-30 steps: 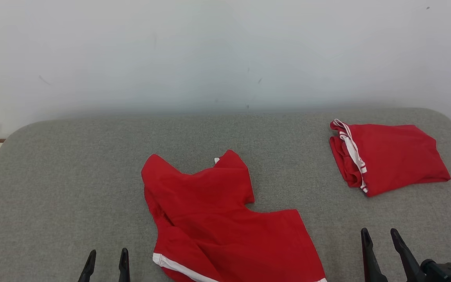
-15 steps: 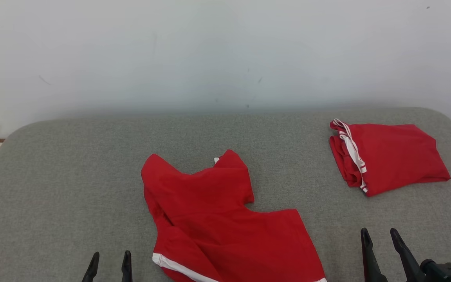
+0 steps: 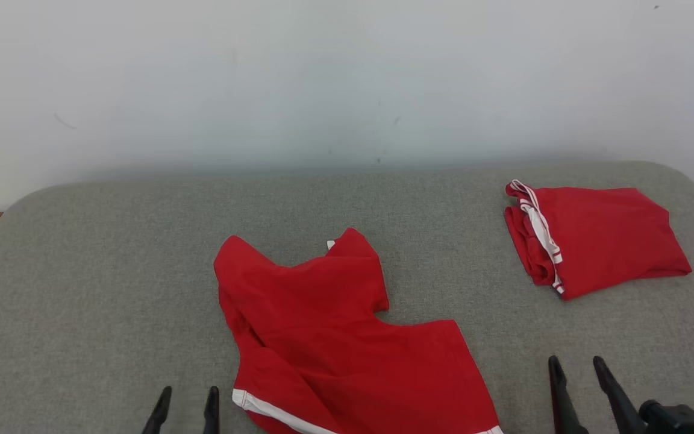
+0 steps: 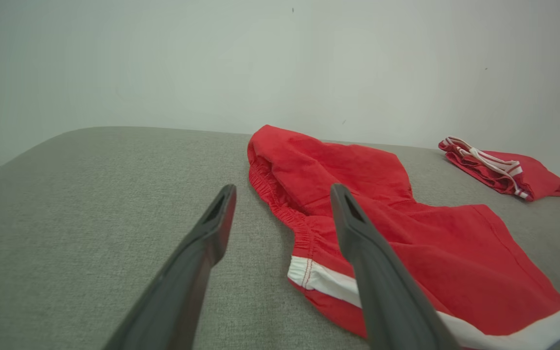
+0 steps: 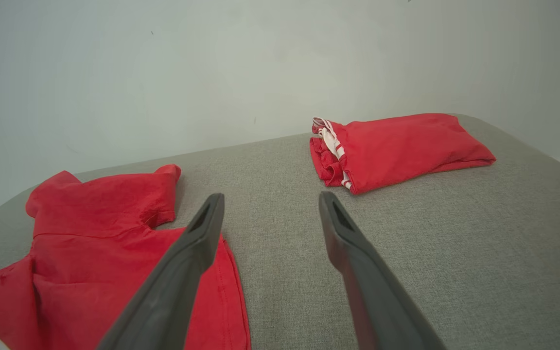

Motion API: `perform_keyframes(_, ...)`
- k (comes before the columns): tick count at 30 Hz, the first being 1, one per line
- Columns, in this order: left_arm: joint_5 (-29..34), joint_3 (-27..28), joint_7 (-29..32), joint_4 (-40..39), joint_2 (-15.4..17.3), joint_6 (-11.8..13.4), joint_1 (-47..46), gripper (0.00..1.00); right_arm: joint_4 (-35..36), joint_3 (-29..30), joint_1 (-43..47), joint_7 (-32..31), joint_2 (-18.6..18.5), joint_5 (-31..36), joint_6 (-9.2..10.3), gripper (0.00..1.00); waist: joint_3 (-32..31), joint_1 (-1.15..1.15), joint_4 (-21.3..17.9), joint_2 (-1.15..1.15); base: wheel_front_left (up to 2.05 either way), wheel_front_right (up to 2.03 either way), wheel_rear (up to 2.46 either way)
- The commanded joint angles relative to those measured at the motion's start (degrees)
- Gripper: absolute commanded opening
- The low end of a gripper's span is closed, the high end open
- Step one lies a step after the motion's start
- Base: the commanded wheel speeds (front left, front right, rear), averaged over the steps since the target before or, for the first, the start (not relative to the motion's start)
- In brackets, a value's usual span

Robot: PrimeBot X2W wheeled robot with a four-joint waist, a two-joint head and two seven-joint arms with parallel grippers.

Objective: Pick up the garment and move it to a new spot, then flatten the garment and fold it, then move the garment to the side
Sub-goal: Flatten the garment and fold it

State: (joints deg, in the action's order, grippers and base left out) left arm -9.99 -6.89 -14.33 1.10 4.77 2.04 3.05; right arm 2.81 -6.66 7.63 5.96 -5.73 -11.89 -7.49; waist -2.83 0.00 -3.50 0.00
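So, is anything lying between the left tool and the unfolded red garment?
Nothing visible does. Bare grey cushion lies between the open left tool and the white-trimmed edge of the crumpled red garment; the folded red garment sits far right, off that path.

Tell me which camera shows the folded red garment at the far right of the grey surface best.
The right wrist view: the folded red garment lies large, whole and unobstructed, its white-trimmed edge clear. The head view shows it whole but smaller, from above. The left wrist view catches it small, near the right edge.
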Motion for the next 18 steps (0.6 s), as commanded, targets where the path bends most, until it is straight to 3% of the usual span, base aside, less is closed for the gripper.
perform_keyframes(1,-0.3,-0.4,0.2,0.6,0.2,-0.6,-1.0,1.0,-0.3,-0.5,0.1,-0.5,-0.4,-0.4,-0.01,1.0,0.1,0.0,0.0,0.0,0.0,0.0,0.0)
perform_keyframes(10,0.2,-4.6,1.4,11.2,2.3,-5.6,-6.1,1.0,-7.1,-8.5,-1.0,-6.6,-3.6,-4.2,-0.01,1.0,1.8,0.0,-0.9,0.0,0.0,0.0,0.0)
perform_keyframes(18,-0.1,-6.8,1.0,17.9,4.4,-8.0,-10.7,1.0,-14.8,-13.9,-5.0,-5.5,-5.9,-6.1,-0.01,1.0,4.7,0.0,-1.9,0.0,0.0,0.0,0.0)
